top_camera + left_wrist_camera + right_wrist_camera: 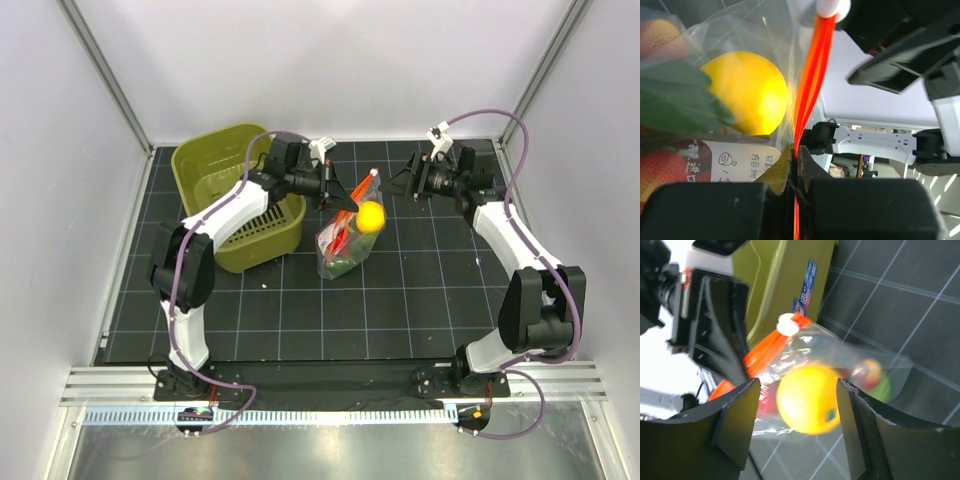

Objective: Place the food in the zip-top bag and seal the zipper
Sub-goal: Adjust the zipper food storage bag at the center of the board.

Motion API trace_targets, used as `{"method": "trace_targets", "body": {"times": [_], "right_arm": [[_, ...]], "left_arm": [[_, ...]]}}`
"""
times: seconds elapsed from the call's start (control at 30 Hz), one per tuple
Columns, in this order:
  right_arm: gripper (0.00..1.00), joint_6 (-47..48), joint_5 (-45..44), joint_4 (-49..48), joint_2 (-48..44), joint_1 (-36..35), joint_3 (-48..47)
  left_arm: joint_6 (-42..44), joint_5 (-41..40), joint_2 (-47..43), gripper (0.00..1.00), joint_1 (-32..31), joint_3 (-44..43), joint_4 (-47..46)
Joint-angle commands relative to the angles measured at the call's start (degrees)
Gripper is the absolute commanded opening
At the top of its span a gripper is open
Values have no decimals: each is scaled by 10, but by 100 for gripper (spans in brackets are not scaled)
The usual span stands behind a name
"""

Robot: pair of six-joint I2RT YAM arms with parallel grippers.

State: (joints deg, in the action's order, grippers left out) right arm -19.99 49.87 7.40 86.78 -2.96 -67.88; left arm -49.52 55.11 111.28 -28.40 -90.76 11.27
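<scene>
Risk: the left gripper (345,198), just right of the basket (265,248), is clamped on the zipper (810,85) near its middle only; if that pinch slips, I judge the zip-top bag (340,255) sags and spills; the right gripper (390,186), farther right of the basket, stands spread and empty; a skewed sealing pass could leave gaps. Contents: the basket shows no food where visible; the zip-top bag holds the yellow ball (371,216) with green and red pieces.
</scene>
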Motion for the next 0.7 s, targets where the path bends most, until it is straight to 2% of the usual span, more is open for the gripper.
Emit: {"method": "trace_targets", "body": {"times": [0.0,0.07,0.1,0.17,0.23,0.27,0.3,0.33,0.37,0.4,0.57,0.67], "right_arm": [[70,-35,20,-191,-20,15,52],[74,-77,47,-265,-15,23,75],[74,-94,65,-346,-9,22,92],[75,-134,116,-414,21,22,101],[75,-173,132,-531,55,22,111],[74,-226,143,-578,65,22,116],[75,-258,146,-685,77,23,124],[76,-301,155,-747,110,23,122],[76,-389,173,-882,128,22,116],[77,-448,182,-955,151,22,96],[76,-445,215,-964,196,23,51],[72,-458,229,-964,202,22,41]], "left_arm": [[-13,32,-49,0,-2,7,-43],[-13,32,-57,0,-2,25,-43],[-14,31,-61,0,-2,32,-43],[-13,32,-71,0,-5,49,-43],[-9,32,-81,0,-7,59,-43],[-8,34,-83,0,-8,66,-42],[-6,35,-84,0,-9,68,-37],[0,34,-86,0,-10,71,-34],[5,34,-88,0,-10,72,-30],[11,34,-90,0,-10,71,-23],[31,36,-88,0,-10,70,2],[49,32,-86,0,-10,65,21]]}}
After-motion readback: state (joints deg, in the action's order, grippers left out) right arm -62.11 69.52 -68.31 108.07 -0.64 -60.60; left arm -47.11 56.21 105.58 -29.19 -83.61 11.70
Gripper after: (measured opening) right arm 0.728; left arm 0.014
